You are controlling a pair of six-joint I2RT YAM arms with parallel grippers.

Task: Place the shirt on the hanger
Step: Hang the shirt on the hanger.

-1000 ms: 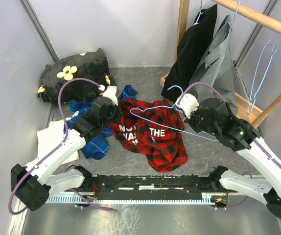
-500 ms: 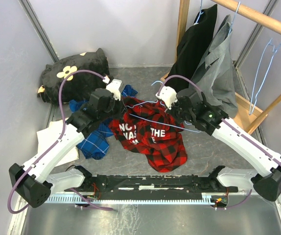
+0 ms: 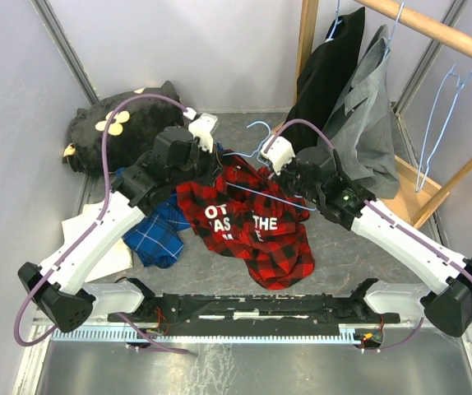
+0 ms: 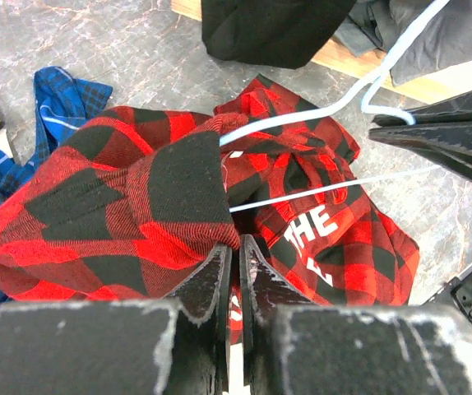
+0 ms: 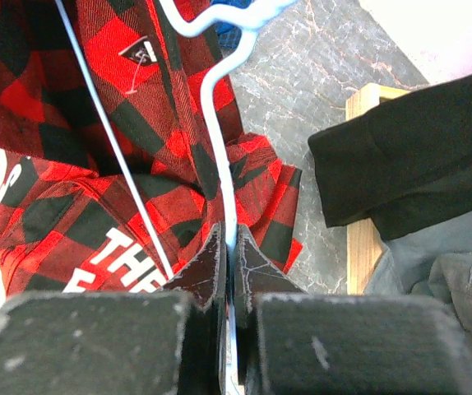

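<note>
The left gripper (image 4: 236, 247) is pinched tight on a fold of the shirt (image 4: 137, 206) — the cloth bunches right at its tips. The rest of the shirt lies below and ahead of it on the table (image 4: 121, 49), with white letters showing. The right gripper (image 5: 232, 239) is squeezed shut on the hanger (image 5: 224, 164), holding the thin wire just under the hook. The hook points away from its fingers. One end of the wire triangle goes out of sight behind the fold at the left gripper's tips.

The shirt looks soft, floppy and light. It will likely sag wherever it is not held, so one pinch lifts only that bit. A good place to hold is the collar or shoulder edge, where the cloth is thicker — I cannot tell if this fold is that part. The hanger looks stiff but very thin and smooth, so it may turn or slip between the fingers. Holding it close to the hook, as now, looks best, since both wire arms are free to slide into the shirt.
</note>
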